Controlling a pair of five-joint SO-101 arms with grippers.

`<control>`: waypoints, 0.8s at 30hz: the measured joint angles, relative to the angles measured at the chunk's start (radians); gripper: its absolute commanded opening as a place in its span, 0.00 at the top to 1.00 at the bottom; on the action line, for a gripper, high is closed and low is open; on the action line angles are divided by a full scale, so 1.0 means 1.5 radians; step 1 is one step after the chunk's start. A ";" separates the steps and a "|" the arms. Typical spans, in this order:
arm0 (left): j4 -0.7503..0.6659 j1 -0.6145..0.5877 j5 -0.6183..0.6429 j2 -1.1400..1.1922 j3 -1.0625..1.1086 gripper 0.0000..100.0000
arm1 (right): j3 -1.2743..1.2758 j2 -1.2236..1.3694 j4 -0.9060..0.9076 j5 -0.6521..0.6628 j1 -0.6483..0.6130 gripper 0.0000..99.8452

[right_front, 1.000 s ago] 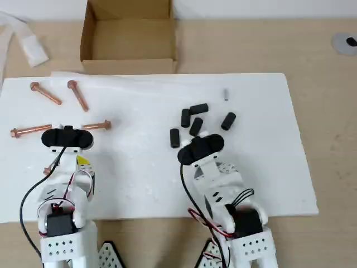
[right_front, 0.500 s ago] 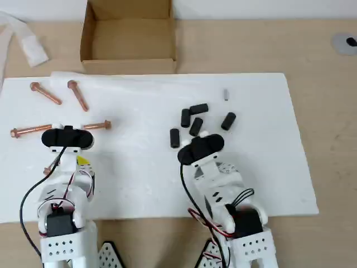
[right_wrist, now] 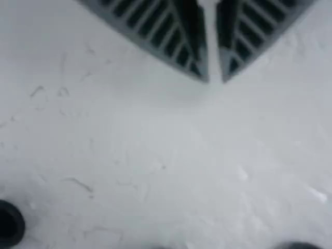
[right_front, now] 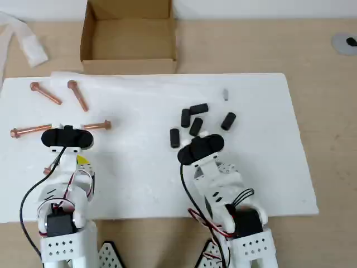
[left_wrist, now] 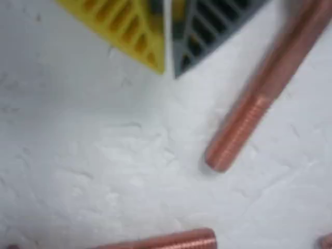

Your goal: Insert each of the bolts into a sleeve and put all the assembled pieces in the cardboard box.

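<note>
Several copper bolts lie on the left of the white foam sheet [right_front: 139, 167], among them one bolt [right_front: 46, 93], a second [right_front: 78, 95] and a third [right_front: 97, 125]. Several black sleeves [right_front: 196, 126] cluster near the middle. The cardboard box [right_front: 128, 36] stands open behind the sheet. My left arm [right_front: 67, 138] hangs over the bolts; its gripper [left_wrist: 168, 72] is shut and holds nothing, just beside a bolt's threaded end [left_wrist: 249, 119]. My right arm [right_front: 201, 148] stands just in front of the sleeves, its gripper [right_wrist: 213, 78] shut above bare foam, with a sleeve [right_wrist: 8, 224] nearby.
A small grey piece [right_front: 226, 95] lies behind the sleeves. White packaging [right_front: 30, 47] sits left of the box and a grey disc [right_front: 346, 43] at the far right. Another bolt [left_wrist: 166, 241] lies close to the left gripper. Bare wooden table surrounds the sheet.
</note>
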 measured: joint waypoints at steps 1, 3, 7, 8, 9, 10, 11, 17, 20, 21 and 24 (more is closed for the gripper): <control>0.000 0.000 -0.003 0.000 0.000 1.00 | 0.000 0.000 0.000 0.000 0.000 0.99; 0.004 0.000 -0.034 0.000 0.000 1.00 | 0.000 0.000 0.000 0.000 0.000 0.99; 0.010 0.000 -0.079 0.000 0.000 1.00 | 0.000 0.000 0.000 0.000 0.011 0.99; 0.010 -0.008 -0.074 0.000 0.000 1.00 | 0.000 0.000 0.000 0.000 0.029 0.99; 0.010 -0.019 -0.063 0.000 0.000 1.00 | -0.001 0.000 0.001 0.000 0.048 0.99; 0.013 -0.029 -0.052 0.000 -0.003 1.00 | -0.004 0.000 0.006 0.000 0.068 0.99; 0.017 -0.037 -0.039 -0.001 -0.004 1.00 | -0.011 0.000 0.012 0.000 0.086 0.99; 0.070 -0.057 0.006 0.057 -0.109 1.00 | -0.122 0.068 0.044 0.000 0.106 0.99; 0.072 -0.057 0.025 0.150 -0.203 1.00 | -0.221 0.175 0.044 0.000 0.106 0.99; 0.072 -0.057 0.034 0.191 -0.240 1.00 | -0.261 0.222 0.045 0.000 0.106 0.99; 0.076 -0.057 0.077 0.336 -0.374 1.00 | -0.389 0.375 0.053 0.000 0.106 0.99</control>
